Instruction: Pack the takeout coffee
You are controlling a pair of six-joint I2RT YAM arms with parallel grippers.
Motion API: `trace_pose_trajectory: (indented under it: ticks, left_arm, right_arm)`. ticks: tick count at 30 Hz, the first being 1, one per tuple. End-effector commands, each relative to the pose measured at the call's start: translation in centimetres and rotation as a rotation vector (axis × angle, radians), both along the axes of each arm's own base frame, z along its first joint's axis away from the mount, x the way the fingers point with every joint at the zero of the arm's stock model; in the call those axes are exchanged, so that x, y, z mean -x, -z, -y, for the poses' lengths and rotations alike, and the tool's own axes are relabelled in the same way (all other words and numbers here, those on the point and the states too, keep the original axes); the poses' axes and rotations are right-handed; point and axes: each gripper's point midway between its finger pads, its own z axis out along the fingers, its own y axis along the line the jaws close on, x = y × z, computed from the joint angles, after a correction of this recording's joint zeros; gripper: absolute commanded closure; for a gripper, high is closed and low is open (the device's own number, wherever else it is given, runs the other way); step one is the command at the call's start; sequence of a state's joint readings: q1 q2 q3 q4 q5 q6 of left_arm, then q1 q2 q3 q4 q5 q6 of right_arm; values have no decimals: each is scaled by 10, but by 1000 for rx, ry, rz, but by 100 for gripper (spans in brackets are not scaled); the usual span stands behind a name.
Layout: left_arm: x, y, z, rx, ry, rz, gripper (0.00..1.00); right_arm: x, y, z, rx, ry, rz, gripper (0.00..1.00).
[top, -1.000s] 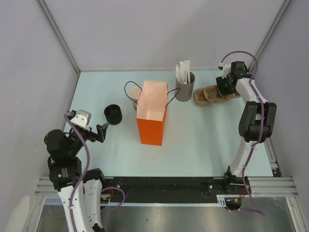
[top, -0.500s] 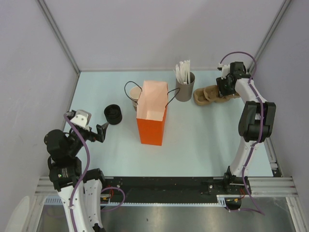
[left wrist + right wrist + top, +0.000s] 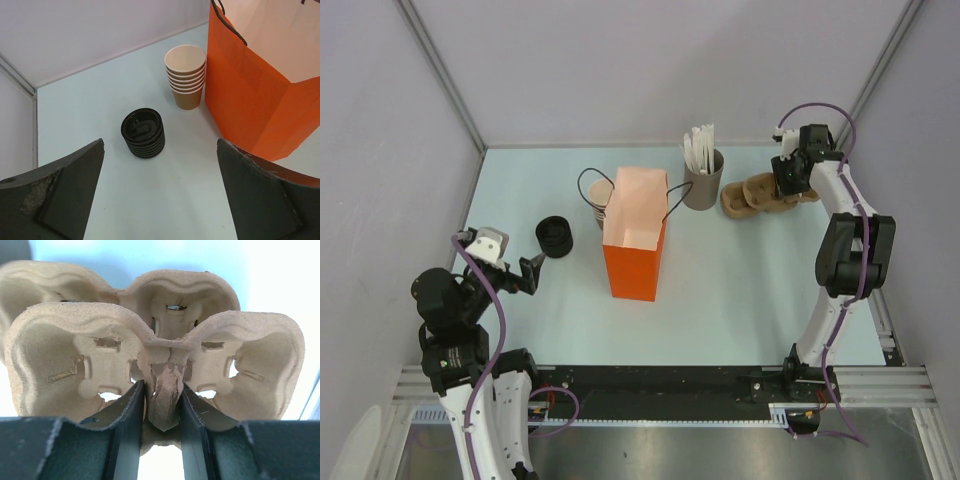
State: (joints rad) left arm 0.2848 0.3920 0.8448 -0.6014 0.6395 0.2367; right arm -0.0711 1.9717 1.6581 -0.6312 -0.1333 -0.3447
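The right gripper [image 3: 163, 395] is reaching to the upper right of the top view and clamping its 2 fingers [image 3: 131, 430] on the centre post of a pulp carrier [image 3: 65, 355]. In its wrist view the post is sitting pinched between the dark fingers, with more carrier cups showing behind the front one. The carrier is lying at the far right of the surface [image 3: 740, 290], just right of a grey holder [image 3: 703, 188] that is standing upright with white sticks in it.

The left gripper [image 3: 525, 272] is hanging released at the lower left of the top view, jaws spread wide and touching nothing. Its wrist view is looking between the fingers at a stack of black lids [image 3: 143, 133] in the middle of the frame and a stack of lidless tan cups [image 3: 186, 76] above and to the right. The cups are standing just beside the orange bag [image 3: 255, 95], which is standing upright and open at the centre of the surface.

The coffee, a lidded cup, is not showing in any view, so I cannot tell where it is
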Motion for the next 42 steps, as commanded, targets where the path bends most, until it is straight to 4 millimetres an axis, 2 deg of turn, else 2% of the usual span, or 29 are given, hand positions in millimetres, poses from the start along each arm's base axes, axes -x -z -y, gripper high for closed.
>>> trace_pose_trajectory:
  ticks: [1,3,5,6,9,10,12,13,16,17,18,20,21,22,24,25,27,30,31,32,33,36,42]
  left_arm:
    - [0,-7,3,4,18,31,1]
    - [0,-8,3,3,18,31,0]
    - [1,-9,3,4,20,34,1]
    - [1,-10,4,1,21,35,0]
    - [1,-15,2,-10,17,39,1]
    - [1,-16,1,-19,10,36,0]
    - [1,-24,-1,-33,2,42,1]
    - [1,-27,-3,-50,0,47,0]
    - [2,-36,-4,-80,-4,44,1]
    - [4,-42,-5,-87,-6,47,1]
    - [4,-43,-5,-93,-5,47,1]
    - [4,-48,-4,-104,1,47,1]
    - [5,-47,-4,-105,6,37,1]
    - [3,-47,-4,-110,10,30,1]
    - [3,-47,-4,-109,16,18,1]
    - [3,-46,-3,-110,23,12,0]
    - [2,-46,-2,-104,33,2,1]
    - [0,-46,-1,-93,42,-6,1]
    - [-1,-47,0,-89,45,-6,1]
    - [-1,-46,0,-86,47,-7,1]
    - [-3,-46,0,-81,54,-14,1]
    - [-5,-44,2,-66,68,-28,0]
    - [-8,-38,6,-47,93,-38,1]
  right_arm:
    - [-2,-87,-10,-16,-25,175,67]
    - [1,-117,-14,-21,-37,238,66]
    - [5,-138,-19,-26,-54,283,66]
    - [10,-157,-22,-26,-64,325,66]
    - [20,-184,-33,-19,-107,384,64]
    - [28,-201,-37,-15,-120,423,64]
    - [38,-222,-47,-11,-157,473,63]
    - [48,-241,-56,-10,-182,520,63]
    - [65,-271,-79,-9,-246,598,62]
    - [75,-286,-84,-5,-257,638,62]
    - [83,-294,-98,-11,-294,663,61]
    - [97,-314,-110,-2,-318,720,61]
    - [101,-320,-116,0,-329,737,61]
    - [108,-324,-135,-4,-376,754,61]
    - [118,-337,-145,18,-379,793,61]
    - [125,-340,-160,31,-406,807,61]
    - [131,-347,-174,41,-421,835,61]
    - [141,-353,-203,67,-462,866,60]
    - [143,-354,-206,90,-449,870,60]
    - [152,-355,-225,86,-493,881,60]
    - [152,-358,-232,106,-503,901,60]
    - [157,-359,-257,157,-533,931,60]
    - [146,-338,-293,237,-568,916,60]
